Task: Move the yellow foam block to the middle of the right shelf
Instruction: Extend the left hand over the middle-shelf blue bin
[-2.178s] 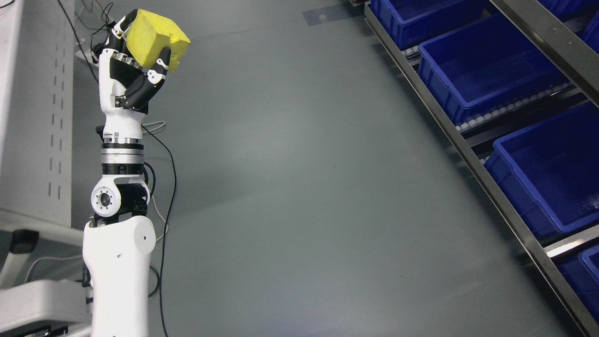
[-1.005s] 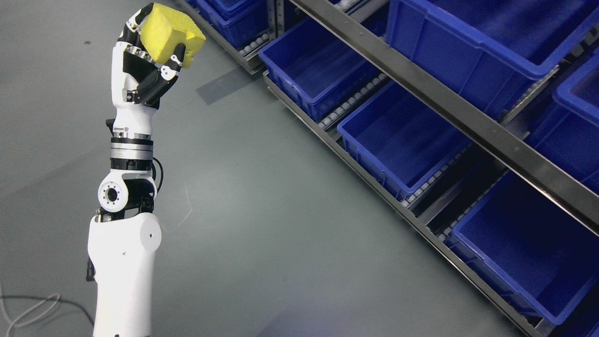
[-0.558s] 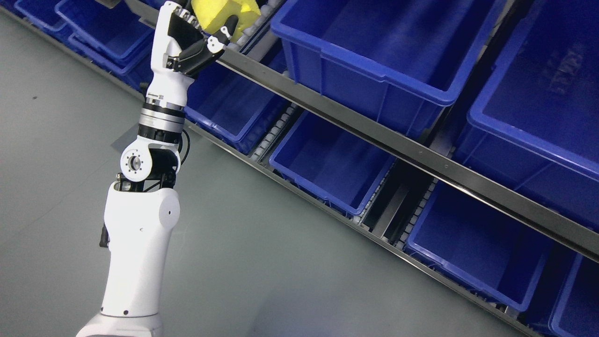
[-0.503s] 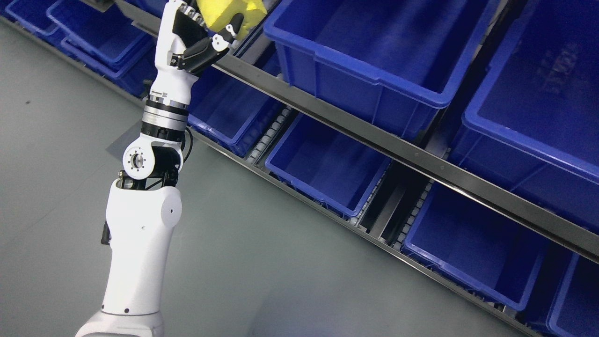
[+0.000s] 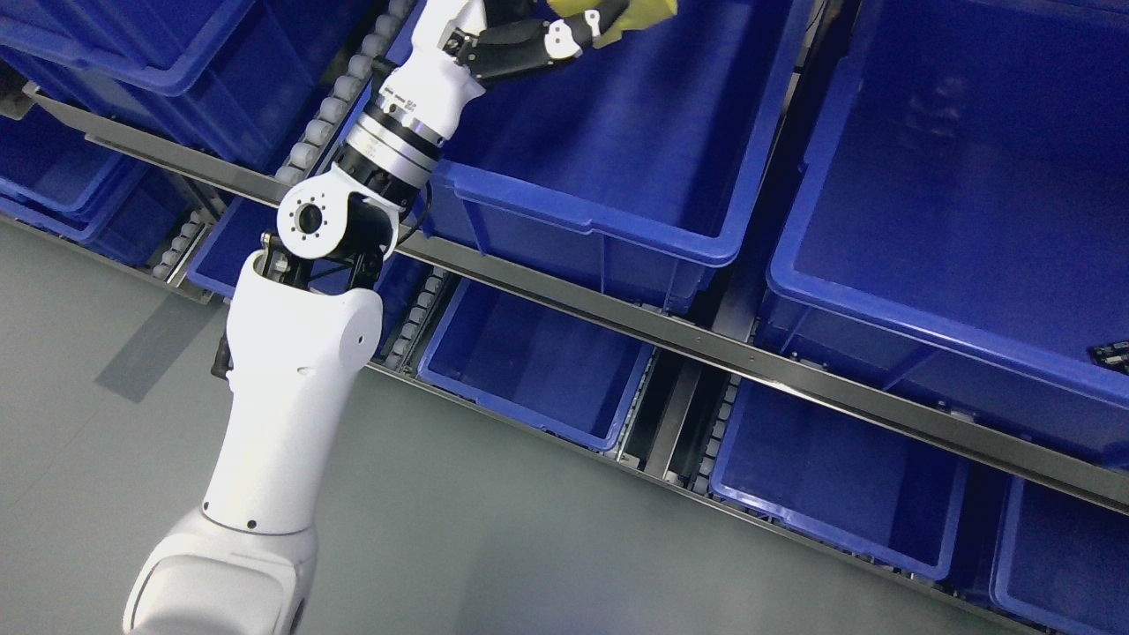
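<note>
one view only, from the head camera. the left arm rises from the lower left edge, its white forearm over the grey floor, its elbow joint in front of the metal rail of the shelf rack, its wrist reaching up over the near left corner of a blue bin.

the left hand is cut off by the top edge; only the heel of the palm and one black-and-white finger show. that finger is curled against the underside of the yellow foam block, so the hand is grasping the block. only a small yellow corner of the block shows at the top edge, in the air above the open inside of that bin, not touching its floor or walls.

this bin sits on the upper visible level of the rack. a second, larger blue bin stands just beside it to the right, and a third to the left across a track of white rollers. below the rail, a lower level holds further blue bins; one lies under the bin beneath the hand, another to its right.

a small dark item shows at the right edge, where the larger bin is; what it is can't be made out, and any print on it is too small to read.
</note>
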{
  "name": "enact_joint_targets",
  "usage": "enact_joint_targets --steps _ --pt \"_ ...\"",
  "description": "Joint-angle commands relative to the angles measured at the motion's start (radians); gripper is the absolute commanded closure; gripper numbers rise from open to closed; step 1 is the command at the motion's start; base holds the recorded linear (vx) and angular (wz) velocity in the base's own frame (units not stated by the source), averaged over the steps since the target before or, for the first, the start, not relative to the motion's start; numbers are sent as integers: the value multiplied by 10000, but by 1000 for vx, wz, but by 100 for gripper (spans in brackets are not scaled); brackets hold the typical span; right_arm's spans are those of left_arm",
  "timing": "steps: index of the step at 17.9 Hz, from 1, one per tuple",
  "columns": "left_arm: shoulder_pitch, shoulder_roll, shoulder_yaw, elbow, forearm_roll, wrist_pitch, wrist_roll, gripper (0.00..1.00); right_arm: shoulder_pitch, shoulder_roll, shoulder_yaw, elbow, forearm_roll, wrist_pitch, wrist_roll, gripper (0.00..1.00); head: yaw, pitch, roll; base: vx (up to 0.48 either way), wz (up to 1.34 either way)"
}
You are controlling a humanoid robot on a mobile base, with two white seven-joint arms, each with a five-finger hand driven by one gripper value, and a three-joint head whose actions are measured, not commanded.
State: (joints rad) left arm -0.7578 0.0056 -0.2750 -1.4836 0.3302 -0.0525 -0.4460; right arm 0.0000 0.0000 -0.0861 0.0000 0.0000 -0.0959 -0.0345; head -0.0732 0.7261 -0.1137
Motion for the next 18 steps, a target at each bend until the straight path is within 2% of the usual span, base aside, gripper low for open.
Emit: enact_joint_targets --steps 1,4,7,11,14,16,18 --pt "-1180 1244 -824 -167 -996 586 -755 54 15 -175 2 -174 31 8 8 0 0 0 0 141 -235" --pt "-1441 2044 -763 292 -2210 586 -1795 54 15 -175 2 -174 31 8 8 0 0 0 0 117 -216" --pt "-1472 2505 -167 662 -3924 586 -3174 54 15 -175 2 -174 31 8 8 0 0 1 0 85 -159" --pt "-1472 2644 617 647 -5463 479 -4757 52 15 -175 2 -174 31 8 8 0 0 1 0 49 -79" --pt "-1365 2598 526 662 -5542 479 -4974 51 15 -175 2 -174 31 8 8 0 0 1 0 0 0" --pt "-1319 2492 495 693 -5557 479 -4959 44 15 -175 2 -174 31 8 8 0 0 1 0 0 0" --pt "-1273 2247 480 861 -5588 479 -4852 31 15 -175 2 -174 31 8 8 0 0 1 0 0 0"
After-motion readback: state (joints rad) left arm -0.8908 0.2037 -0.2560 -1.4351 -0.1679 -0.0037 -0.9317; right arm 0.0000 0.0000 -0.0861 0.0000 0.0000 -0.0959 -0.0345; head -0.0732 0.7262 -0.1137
